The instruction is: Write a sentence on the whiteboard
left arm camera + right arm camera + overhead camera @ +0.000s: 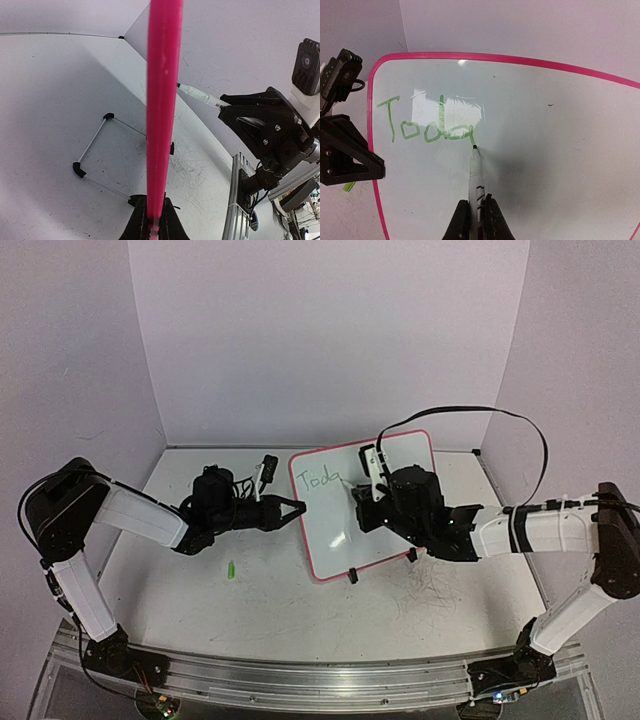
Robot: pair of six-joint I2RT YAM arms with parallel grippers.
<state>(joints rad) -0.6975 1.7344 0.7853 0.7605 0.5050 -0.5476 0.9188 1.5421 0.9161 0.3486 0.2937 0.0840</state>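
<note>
Two grippers: both are mine, both are closed on something, and neither is free.
Left gripper (298, 507): the jaws are pinched onto the left edge of the board (345, 535). In that wrist's view the pink rim (162, 100) runs straight up from between my fingers. I judge this grip is there to brace the board so the pen's push cannot slide or tip it.
Right gripper (476, 217): clamped tight round the marker (476, 167). The barrel lies in line with the fingers and the tip sticks out ahead, which leaves the stroke in plain view of my wrist camera.
Board: it stands mid-table between the arms, propped at a tilt on black feet (352, 576), with its face turned to my right arm. The tilt seems to suit the marker's angle.
Writing (427, 125): green "Tod" plus an "a" on its last stroke, near the board's top left corner. The marker tip touches the board at the end of that last stroke.
Progress: early, I judge, with one word not quite done and most of the board bare to the right.
Next: finish this letter, lift, and shift right, pressing lightly because only the feet and my left pinch steady the board.
Risk: too hard a push could swing the board about the pinch.
Green bit (230, 568): it lies on the table (250, 625) near my left arm, well apart from the board. It may be the cap, but I cannot tell.
</note>
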